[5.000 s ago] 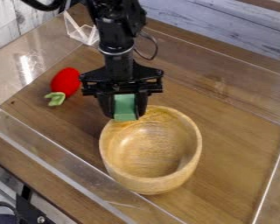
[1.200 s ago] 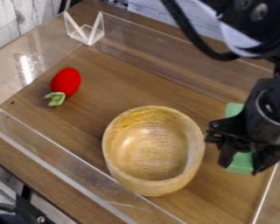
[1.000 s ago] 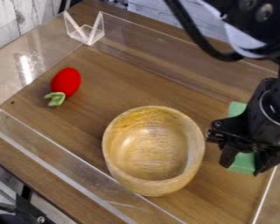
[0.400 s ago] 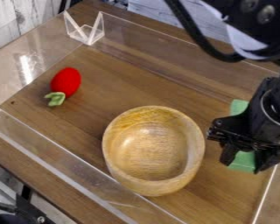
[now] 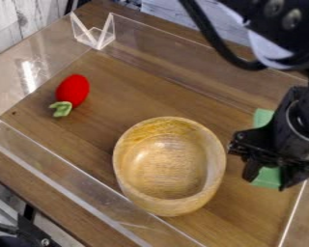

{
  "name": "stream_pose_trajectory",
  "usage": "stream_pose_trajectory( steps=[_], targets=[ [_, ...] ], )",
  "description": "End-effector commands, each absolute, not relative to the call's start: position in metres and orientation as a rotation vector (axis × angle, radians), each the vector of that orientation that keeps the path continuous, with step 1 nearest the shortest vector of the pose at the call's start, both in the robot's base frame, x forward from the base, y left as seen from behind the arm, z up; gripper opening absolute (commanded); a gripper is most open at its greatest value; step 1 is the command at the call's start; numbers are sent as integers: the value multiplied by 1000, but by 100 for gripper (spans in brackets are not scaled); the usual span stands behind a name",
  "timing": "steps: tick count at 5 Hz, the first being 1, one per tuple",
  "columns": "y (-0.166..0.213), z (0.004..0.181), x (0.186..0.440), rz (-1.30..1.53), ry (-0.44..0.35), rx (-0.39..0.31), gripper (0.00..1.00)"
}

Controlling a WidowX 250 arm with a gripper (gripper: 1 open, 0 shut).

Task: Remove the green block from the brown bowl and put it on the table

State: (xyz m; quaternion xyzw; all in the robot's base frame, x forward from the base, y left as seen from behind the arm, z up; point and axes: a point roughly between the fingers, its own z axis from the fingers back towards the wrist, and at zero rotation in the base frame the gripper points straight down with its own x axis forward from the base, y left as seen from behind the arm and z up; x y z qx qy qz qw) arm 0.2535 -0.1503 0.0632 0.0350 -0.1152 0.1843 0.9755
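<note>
The green block (image 5: 265, 178) lies to the right of the brown bowl (image 5: 170, 121), low over the table (image 5: 144, 92) near its right edge. One end shows below the black hand and the other end pokes out above it. My gripper (image 5: 273, 162) points down over the middle of the block, with its fingers against the block's sides, shut on it. Whether the block rests on the wood is hidden by the hand. The bowl is empty and stands upright at the front centre.
A red strawberry toy (image 5: 72, 89) with a green leaf lies at the left. A low clear plastic wall (image 5: 67, 169) edges the tabletop, and a small clear stand (image 5: 93, 29) sits at the back left. The arm fills the upper right.
Five seconds ago the gripper held the block over the bowl's far rim; it now sits right of the bowl. Over the last second nothing has visibly moved.
</note>
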Motion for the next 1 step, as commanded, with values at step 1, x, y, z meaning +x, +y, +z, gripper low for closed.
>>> stream_pose_trajectory(
  steps=[1],
  targets=[
    [-153, 77, 256, 375, -279, 37, 0]
  ],
)
